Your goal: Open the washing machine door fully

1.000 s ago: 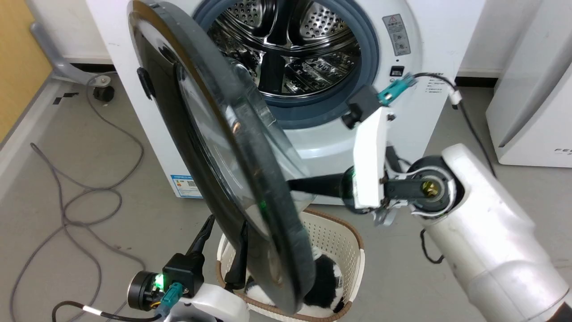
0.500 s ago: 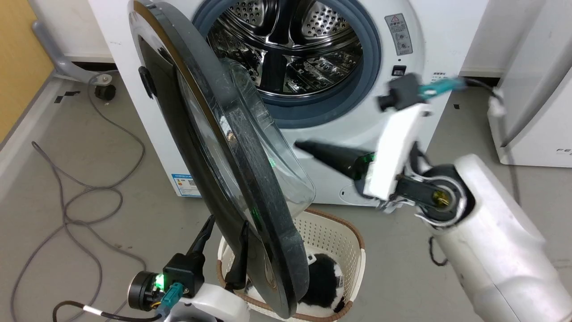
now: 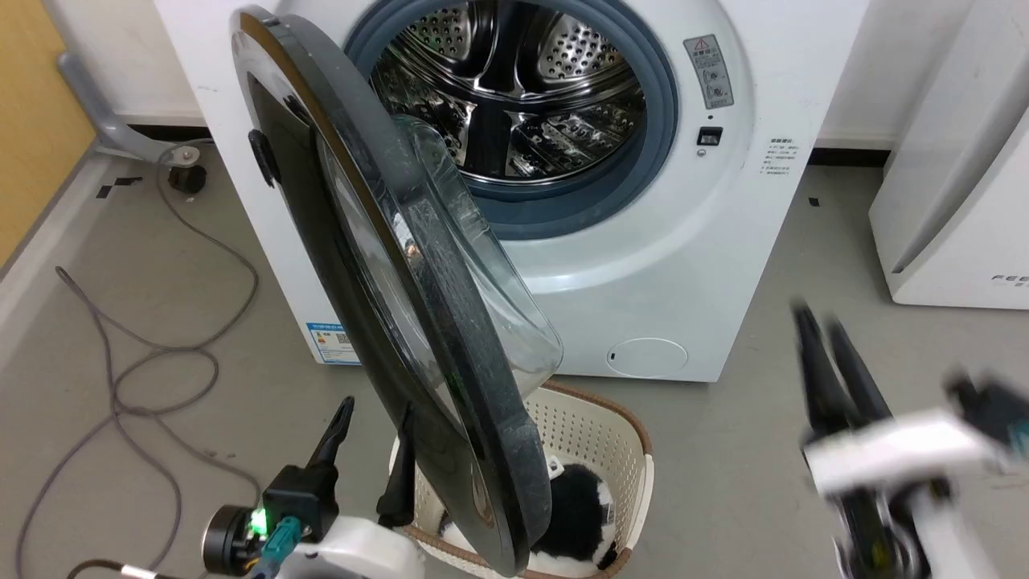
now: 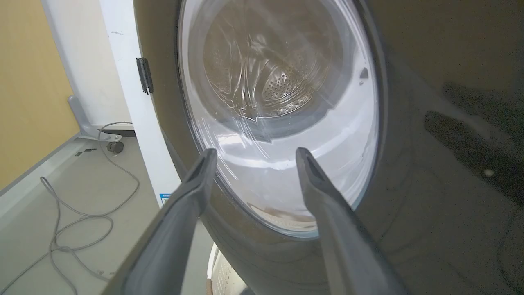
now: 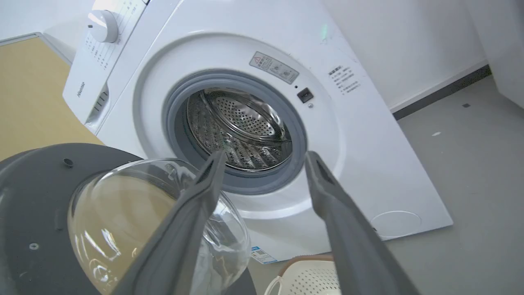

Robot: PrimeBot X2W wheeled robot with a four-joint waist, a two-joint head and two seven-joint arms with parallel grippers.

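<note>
1 white washing machine (image 3: 723, 265), its 1 round door (image 3: 378, 257) swung partly open on the left hinge, over 1 laundry basket (image 3: 619, 418) on the floor. 2 hands: left hand (image 3: 378, 404), fingers apart, points up at the door's black front; right hand (image 3: 816, 315), blurred, fingers apart, well apart from the door.

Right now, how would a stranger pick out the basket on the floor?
Start at the white washing machine with its steel drum exposed. Its big round door hangs open on the left, and on the grey floor under that door's lower edge sits the basket. It is the cream perforated tub with a brown rim, holding something fluffy, black and white.
</note>
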